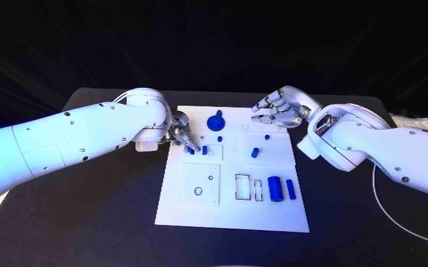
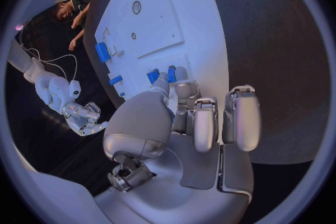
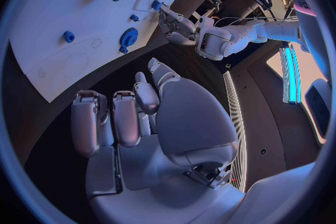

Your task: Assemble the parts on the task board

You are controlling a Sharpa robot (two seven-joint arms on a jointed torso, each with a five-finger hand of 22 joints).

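The white task board (image 1: 232,208) lies mid-table. My left hand (image 1: 181,132) reaches over its left edge and pinches a small blue part (image 1: 190,150) between the thumb and a finger; the left wrist view shows this part (image 2: 171,74) at the fingertips (image 2: 182,75), low on the board (image 2: 161,17). A second blue part (image 1: 204,149) stands just beside it. My right hand (image 1: 274,110) hovers over the board's far right edge, fingers loosely bent and holding nothing. A blue gear (image 1: 215,122) and blue pegs (image 1: 255,152) stand farther in.
Two blue cylinders (image 1: 274,188) lie near the board's front right, beside two narrow slots (image 1: 242,186). A square plate with holes (image 1: 198,183) sits at front left. A white cable (image 1: 383,199) curves over the table at the right.
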